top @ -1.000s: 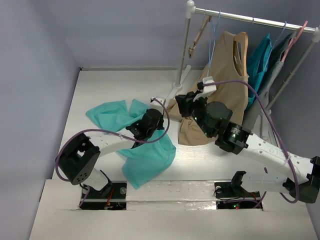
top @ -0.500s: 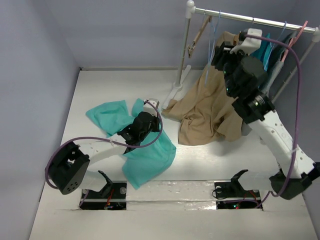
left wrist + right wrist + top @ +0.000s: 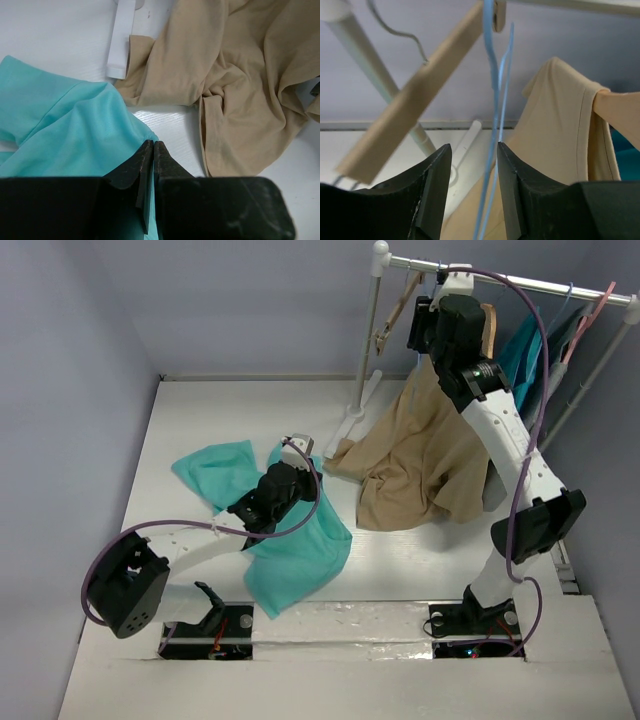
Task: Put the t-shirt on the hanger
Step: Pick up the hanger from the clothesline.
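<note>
The light turquoise t-shirt [image 3: 290,550] lies crumpled on the table and also shows in the left wrist view [image 3: 65,130]. My left gripper [image 3: 298,468] is shut, low over the t-shirt's far edge [image 3: 153,144]; I see no fabric lifted. The thin light-blue hanger [image 3: 492,65] hangs from the rail, and in the top view it is mostly hidden behind my right gripper. My right gripper [image 3: 418,325] is raised to the rail and open [image 3: 472,147]. The hanger's two thin wires pass between its fingers, close to the right finger [image 3: 515,185].
A bare wooden hanger [image 3: 398,310] hangs just left of the blue one [image 3: 415,95]. A tan sleeveless top [image 3: 430,460] hangs on a wooden hanger and spills onto the table [image 3: 235,75]. Darker teal garments [image 3: 520,360] hang further right. The rack's post [image 3: 368,330] and foot [image 3: 350,420] stand behind the t-shirt.
My right arm has swung across from already high by the tan top to the rail, its open jaws now around the blue hanger. My left gripper rose slightly over the t-shirt.
</note>
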Robot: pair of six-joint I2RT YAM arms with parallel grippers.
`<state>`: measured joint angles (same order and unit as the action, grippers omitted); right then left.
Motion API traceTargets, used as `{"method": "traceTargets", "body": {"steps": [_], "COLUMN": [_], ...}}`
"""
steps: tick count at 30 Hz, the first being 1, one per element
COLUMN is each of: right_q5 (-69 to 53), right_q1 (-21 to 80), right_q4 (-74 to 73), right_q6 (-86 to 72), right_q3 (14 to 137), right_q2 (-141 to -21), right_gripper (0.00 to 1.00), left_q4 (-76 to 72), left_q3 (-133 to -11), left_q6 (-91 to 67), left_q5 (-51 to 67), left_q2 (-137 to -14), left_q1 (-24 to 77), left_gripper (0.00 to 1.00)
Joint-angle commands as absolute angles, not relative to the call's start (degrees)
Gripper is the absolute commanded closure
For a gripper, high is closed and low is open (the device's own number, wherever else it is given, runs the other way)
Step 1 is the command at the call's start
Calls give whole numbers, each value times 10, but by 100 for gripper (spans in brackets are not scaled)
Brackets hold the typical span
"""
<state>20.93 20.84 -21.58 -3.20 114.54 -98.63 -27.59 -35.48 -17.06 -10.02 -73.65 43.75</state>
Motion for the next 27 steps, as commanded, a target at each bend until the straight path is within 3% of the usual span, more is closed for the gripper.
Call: {"method": "traceTargets", "body": {"steps": [1,7,16,22,27], "right_q5": [207,214,221,215,213], "right_q1": [203,197,192,192,192], "right_q4": [-215,-207,-201,-179,-130], "right_q6": [-29,-24,-24,-22,-20], "right_q3": [1174,1161,1163,1158,1118], "right_q2": [-983,-990,-1003,-981,-946], "right_gripper": [54,56,79,100,100], "left_q4": [-302,-303,-302,-302,-301], "left_q3": [-353,-356,-356,-357,-357], "left_q6": [-174,-173,-171,-171,-171], "left_q5": [-92,-91,-93,-91,-91], "left_q2": [-727,-734,-737,-736,-737], "left_q1": [434,434,434,434,434], "left_gripper": [100,100,100,100,100]}}
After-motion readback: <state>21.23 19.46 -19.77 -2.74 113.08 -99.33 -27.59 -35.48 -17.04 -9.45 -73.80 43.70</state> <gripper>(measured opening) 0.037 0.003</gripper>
